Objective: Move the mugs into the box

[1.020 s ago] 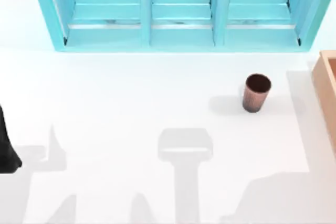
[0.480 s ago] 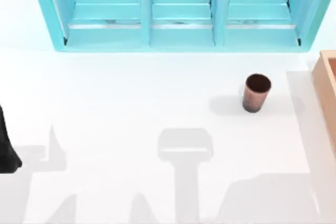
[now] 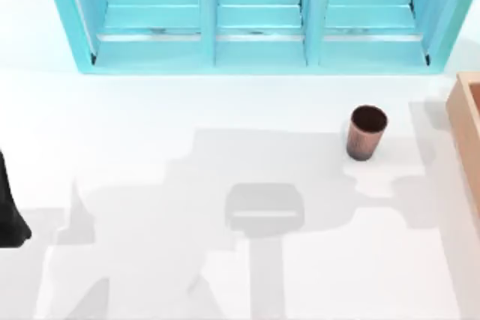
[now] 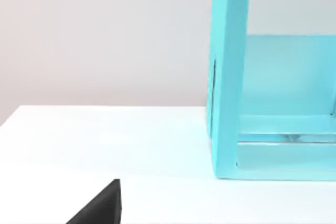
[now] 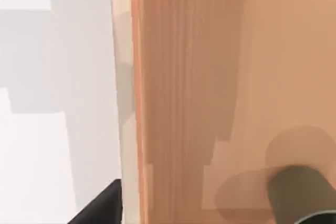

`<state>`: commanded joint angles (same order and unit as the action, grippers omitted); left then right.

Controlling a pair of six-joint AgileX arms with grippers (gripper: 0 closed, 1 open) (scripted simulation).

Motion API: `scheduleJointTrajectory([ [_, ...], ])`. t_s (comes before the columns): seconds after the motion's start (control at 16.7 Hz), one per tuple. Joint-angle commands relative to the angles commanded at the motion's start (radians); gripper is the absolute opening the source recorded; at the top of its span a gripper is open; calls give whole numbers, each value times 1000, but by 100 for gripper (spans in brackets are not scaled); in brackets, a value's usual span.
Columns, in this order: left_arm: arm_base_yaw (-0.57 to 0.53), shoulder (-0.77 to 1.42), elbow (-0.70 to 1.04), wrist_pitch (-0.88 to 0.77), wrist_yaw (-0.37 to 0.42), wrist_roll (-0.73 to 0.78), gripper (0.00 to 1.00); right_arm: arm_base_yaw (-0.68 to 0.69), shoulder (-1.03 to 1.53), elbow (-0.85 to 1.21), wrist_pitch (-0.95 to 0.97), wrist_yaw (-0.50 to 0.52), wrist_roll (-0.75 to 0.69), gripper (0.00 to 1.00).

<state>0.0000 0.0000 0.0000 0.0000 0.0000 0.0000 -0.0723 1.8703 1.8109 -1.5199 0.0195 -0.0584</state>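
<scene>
Right tool's grip unclear above box [image 5: 220,77] holding olive-grey mug [image 5: 302,195]; copper-brown mug [image 3: 366,133] outside.

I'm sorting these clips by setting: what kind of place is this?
Probably a rendered tabletop workspace, not a real room: a plain white table, a turquoise shelf unit at its back, a copper-brown cup and a tan wooden box at the right edge.

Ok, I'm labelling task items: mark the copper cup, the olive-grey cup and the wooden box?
copper-brown cup [image 3: 365,140], top view, on its outer side wall.
olive-grey cup [image 5: 300,192], right wrist view, on its side.
wooden box [image 5: 173,103], right wrist view, on its wall.
</scene>
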Motion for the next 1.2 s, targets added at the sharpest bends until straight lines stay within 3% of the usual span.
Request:
scheduleJointTrajectory([
  [0.24, 0, 0, 0, 0, 0, 0, 100, 268, 230, 200, 18, -8, 274, 100],
  [0.42, 0, 0, 0, 0, 0, 0, 100, 376, 329, 297, 35, -15, 382, 100],
  [0.84, 0, 0, 0, 0, 0, 0, 100, 393, 346, 296, 54, -17, 399, 100],
  [1.2, 0, 0, 0, 0, 0, 0, 100, 396, 358, 68, 302, -17, 401, 100],
])
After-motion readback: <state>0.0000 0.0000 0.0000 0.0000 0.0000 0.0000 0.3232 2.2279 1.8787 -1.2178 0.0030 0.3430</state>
